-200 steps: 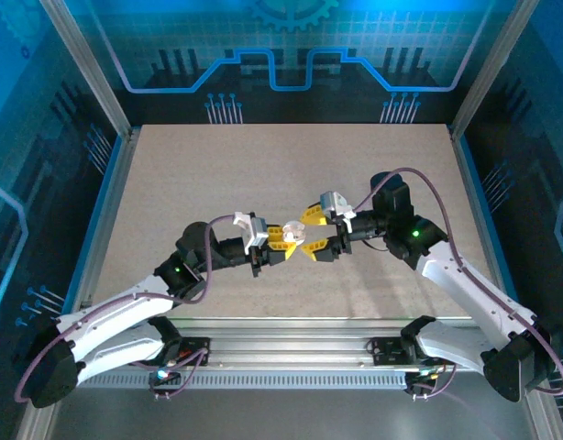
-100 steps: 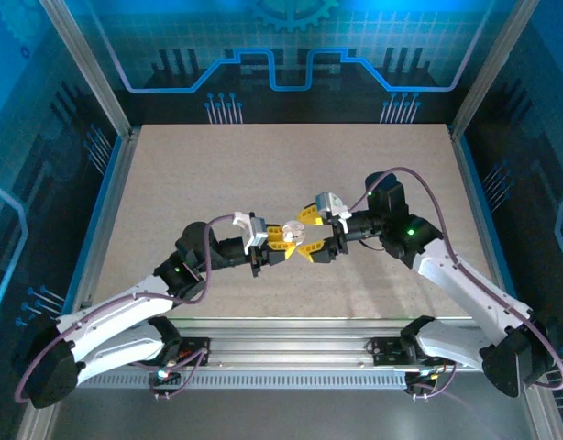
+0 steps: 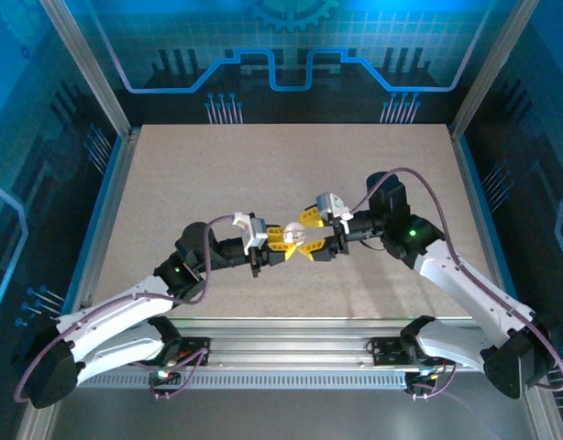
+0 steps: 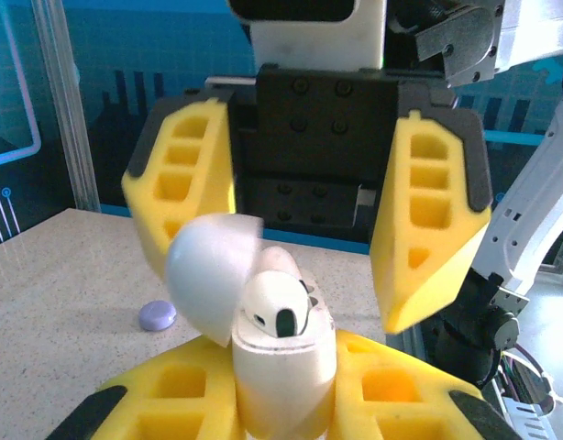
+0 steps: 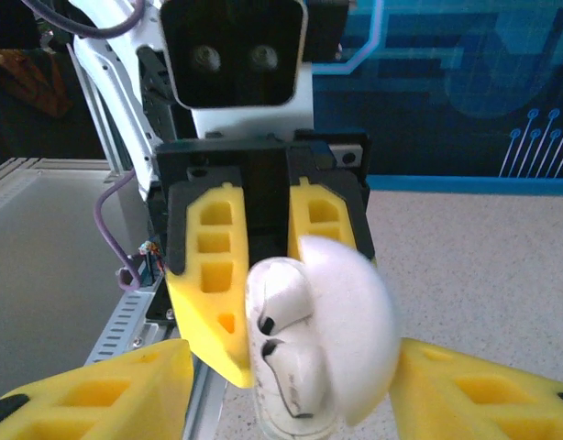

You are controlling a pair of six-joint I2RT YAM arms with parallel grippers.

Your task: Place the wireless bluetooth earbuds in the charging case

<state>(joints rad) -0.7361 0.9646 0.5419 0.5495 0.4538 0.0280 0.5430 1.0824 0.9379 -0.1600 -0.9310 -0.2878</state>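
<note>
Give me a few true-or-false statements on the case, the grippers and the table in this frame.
1. The left gripper is shut on the charging case. True.
2. The case's lid is closed. False: it stands open.
3. The right gripper is shut on an earbud. False: its jaws stand wide apart.
4. A pale purple piece lies on the table. True.
5. A white earbud sits in the case. True.
</note>
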